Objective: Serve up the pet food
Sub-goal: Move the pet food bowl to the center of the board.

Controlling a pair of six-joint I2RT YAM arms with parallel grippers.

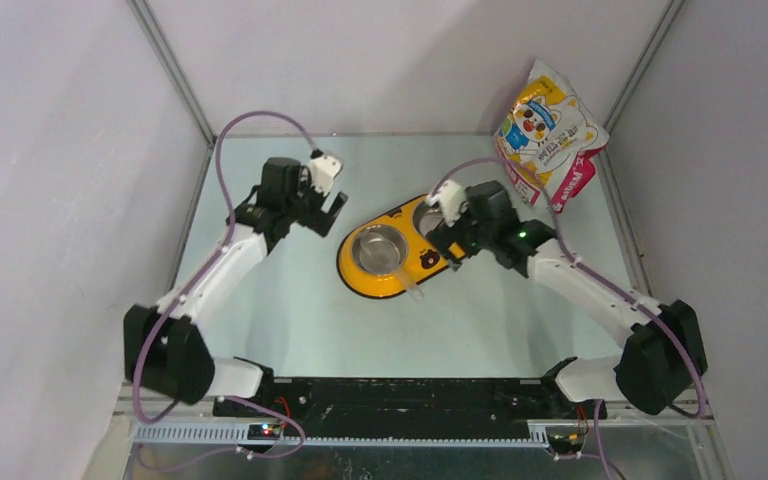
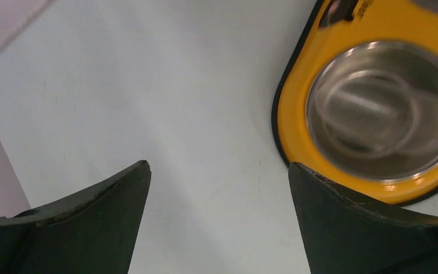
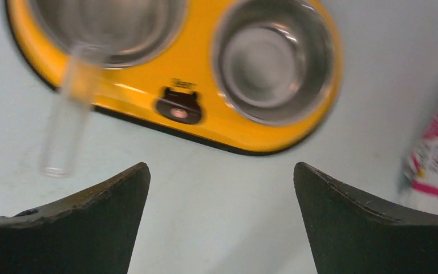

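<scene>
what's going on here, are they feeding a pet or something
Nothing is held yet. The left hand and right hand both hover open near the yellow double-bowl feeder. A clear scoop lies in its left bowl, handle sticking out over the rim. Both bowls look empty, and the pet food bag stands in the far right corner, untouched.

The pet food bag (image 1: pixel 550 135), glossy yellow, white and pink with a cartoon cat printed on it, stands tilted at the far right corner of the desk (image 1: pixel 290 310).
</scene>
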